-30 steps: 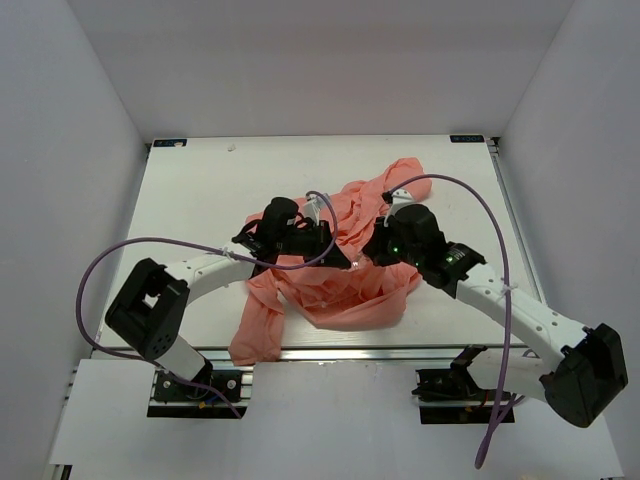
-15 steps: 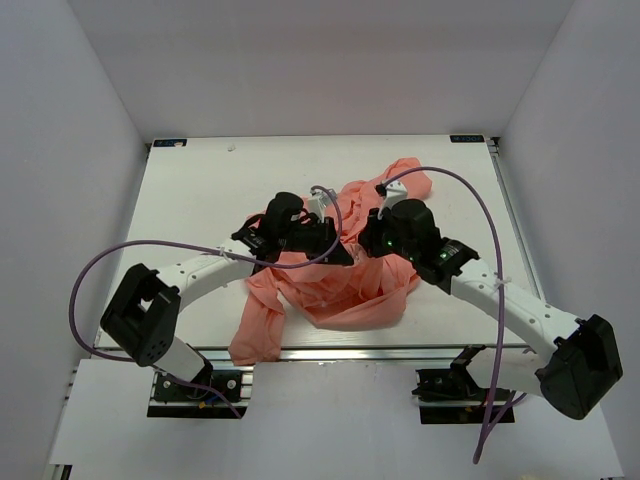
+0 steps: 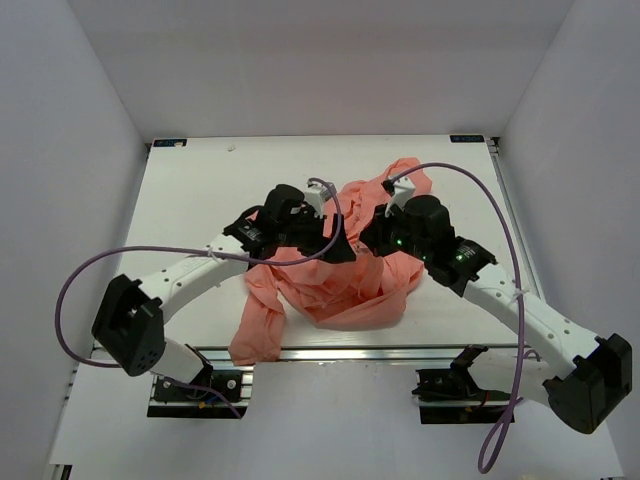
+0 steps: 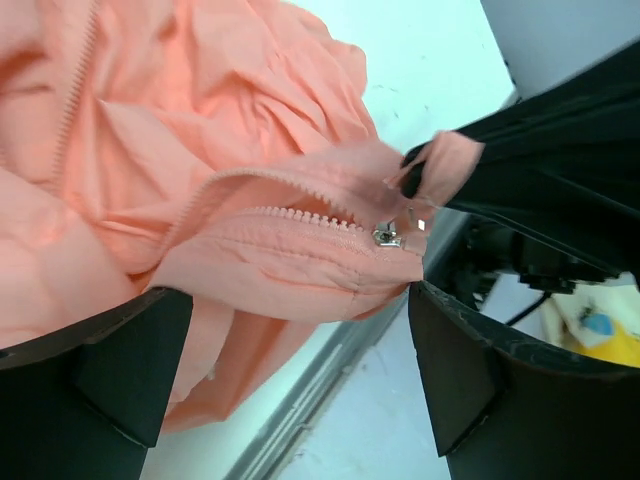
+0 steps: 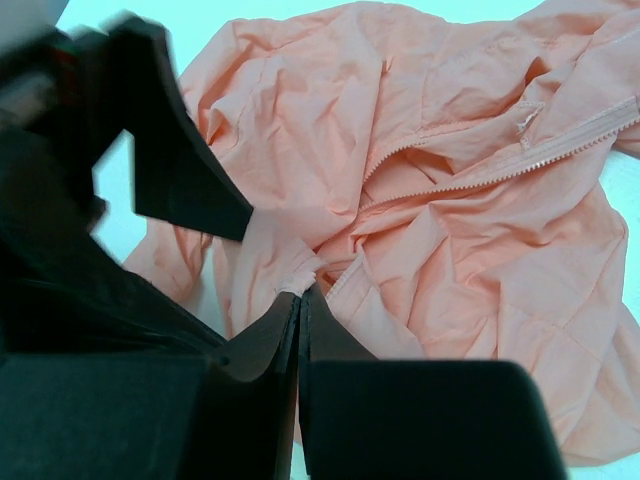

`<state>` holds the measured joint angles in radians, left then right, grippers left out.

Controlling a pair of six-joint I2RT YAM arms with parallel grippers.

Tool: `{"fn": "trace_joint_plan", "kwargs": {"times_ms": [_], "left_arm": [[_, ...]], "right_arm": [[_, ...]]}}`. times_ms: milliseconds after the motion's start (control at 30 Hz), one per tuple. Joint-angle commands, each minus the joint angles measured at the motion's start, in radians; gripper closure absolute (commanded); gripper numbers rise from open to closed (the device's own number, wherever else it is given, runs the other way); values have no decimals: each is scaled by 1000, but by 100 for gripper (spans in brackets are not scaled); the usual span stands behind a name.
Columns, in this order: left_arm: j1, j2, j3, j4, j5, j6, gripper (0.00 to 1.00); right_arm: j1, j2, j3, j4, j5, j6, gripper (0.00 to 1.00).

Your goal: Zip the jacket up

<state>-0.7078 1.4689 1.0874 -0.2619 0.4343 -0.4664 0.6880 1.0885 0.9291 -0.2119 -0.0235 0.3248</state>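
The salmon-pink jacket lies crumpled on the white table, one sleeve hanging toward the near edge. My right gripper is shut on a small fold of the jacket by the zipper's end. In the left wrist view that pinched corner shows beside the metal zipper slider, with the zipper teeth running left and parted. My left gripper stands open, its fingers wide on either side of the jacket's hem, gripping nothing. From above, the left gripper and right gripper nearly meet over the jacket.
A metal rail runs along the table's near edge, just below the jacket's hem. Purple cables loop over both arms. White walls close in the table at the left, right and back.
My left gripper has opened and let go of the jacket, rising slightly. The right gripper stays shut on the fabric and has moved slightly.
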Motion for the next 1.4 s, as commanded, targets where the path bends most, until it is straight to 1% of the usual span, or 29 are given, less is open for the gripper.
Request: {"fn": "trace_joint_plan", "kwargs": {"times_ms": [0,133,167,200,267,333,400,433,500,533,633,667,700,767,833,900,933,1000,1033,1067,1200,1233,1333,1367], "left_arm": [[-10,-108,61,-68,-101,112,2],[-77,-148,104,-132,-236,222,2],[-122,-157,111,-152,-267,276,2],[-145,-163,114,-155,-325,297,2],[-183,-171,114,-157,-348,354,2],[-196,-171,111,-152,-353,394,2],[-217,-156,120,-163,-365,413,2],[-226,-150,126,-168,-411,419,2],[-249,-136,140,-181,-489,426,6],[-252,-121,144,-189,-555,428,8],[-265,-95,164,-188,-638,425,17],[-266,-90,167,-181,-641,426,19],[-266,-88,167,-174,-640,428,23],[-266,-88,161,-140,-623,442,26],[-268,-84,160,-126,-614,451,32],[-268,-75,167,-125,-612,456,39],[-268,-70,169,-125,-609,457,45],[-268,-62,169,-126,-592,465,48],[-268,-59,167,-125,-586,465,52],[-268,-55,166,-123,-579,465,53],[-268,-45,161,-120,-554,465,64],[-268,-47,155,-116,-559,465,68],[-268,-55,146,-100,-565,463,86],[-268,-56,143,-94,-566,463,95]], "right_arm": [[-2,8,72,-37,-27,-13,100],[-2,34,123,-78,-13,0,100],[-1,45,132,-83,-15,6,100],[-1,51,148,-90,-16,8,100],[-1,69,168,-98,-24,11,100],[-2,82,191,-110,-24,13,100],[-2,97,208,-118,-26,19,100],[-4,102,217,-125,-29,19,100],[-2,105,224,-126,-35,19,100],[-2,103,226,-126,-38,20,100],[-4,102,228,-124,-41,19,100],[-2,102,228,-126,-44,20,100],[-2,102,228,-126,-46,20,100],[-2,102,226,-123,-50,22,100],[-2,100,224,-119,-53,22,100],[-2,105,226,-119,-52,20,100],[-2,105,226,-118,-52,20,100],[-4,106,226,-118,-53,20,100],[-2,108,224,-115,-53,22,100],[-2,106,224,-113,-52,22,100],[-2,109,231,-103,-53,23,100],[-4,111,232,-103,-55,22,100],[-4,109,232,-100,-61,19,100],[-2,111,232,-99,-62,17,100]]}}
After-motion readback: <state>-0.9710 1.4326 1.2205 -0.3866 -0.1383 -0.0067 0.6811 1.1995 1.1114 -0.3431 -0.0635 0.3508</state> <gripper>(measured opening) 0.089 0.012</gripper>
